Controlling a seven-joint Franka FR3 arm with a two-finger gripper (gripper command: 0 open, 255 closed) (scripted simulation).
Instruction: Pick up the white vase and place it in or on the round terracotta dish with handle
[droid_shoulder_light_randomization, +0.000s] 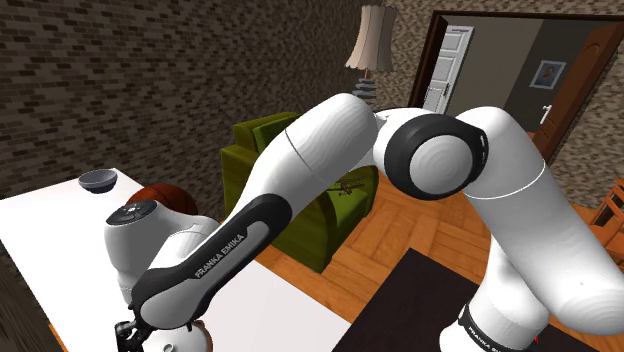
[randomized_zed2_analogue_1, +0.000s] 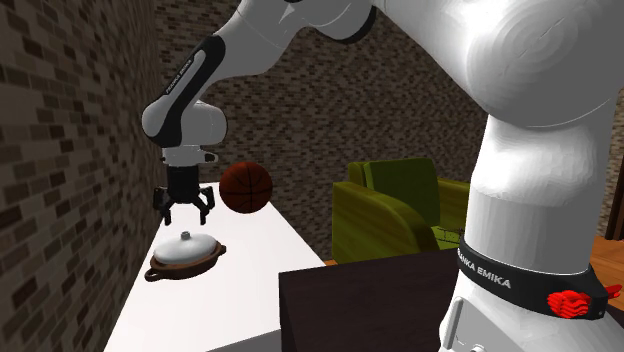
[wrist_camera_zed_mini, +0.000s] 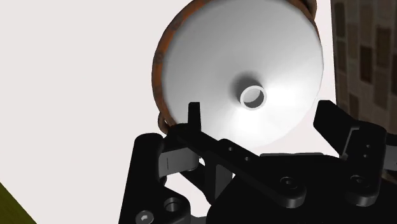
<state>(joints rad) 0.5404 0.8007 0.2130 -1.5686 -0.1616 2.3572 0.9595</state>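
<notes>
One white vase (randomized_zed2_analogue_1: 186, 243) is my concern, and it sits in the round reddish-brown dish (randomized_zed2_analogue_1: 190, 267), so by how things lie the placing looks done. From above it is a squat, very wide body (wrist_camera_zed_mini: 210, 57) that covers nearly the whole dish, leaving a thin arc of rim (wrist_camera_zed_mini: 157, 70) around it. A short narrow neck with a small round mouth (wrist_camera_zed_mini: 253, 97) rises from its middle.

I judge it stiff and smooth-skinned, likely slippery, and breakable if knocked, though its material does not plainly show. Its weight looks modest. The body seems too broad for me to span, and its sloping shoulder would squeeze out of a pinch. The neck is therefore the place to take hold, with a finger on each side just below the mouth.

My jaws hang straight above that neck, spread wide and gripping nothing, clear of the vase with a gap between. The dish rests on the white table (randomized_zed2_analogue_1: 240, 285), its handle toward the second exterior view's left. A brown ball (randomized_zed2_analogue_1: 246, 187) lies farther back on the table, apart from the dish. A green armchair (randomized_zed2_analogue_1: 400, 200) stands beside the table.
</notes>
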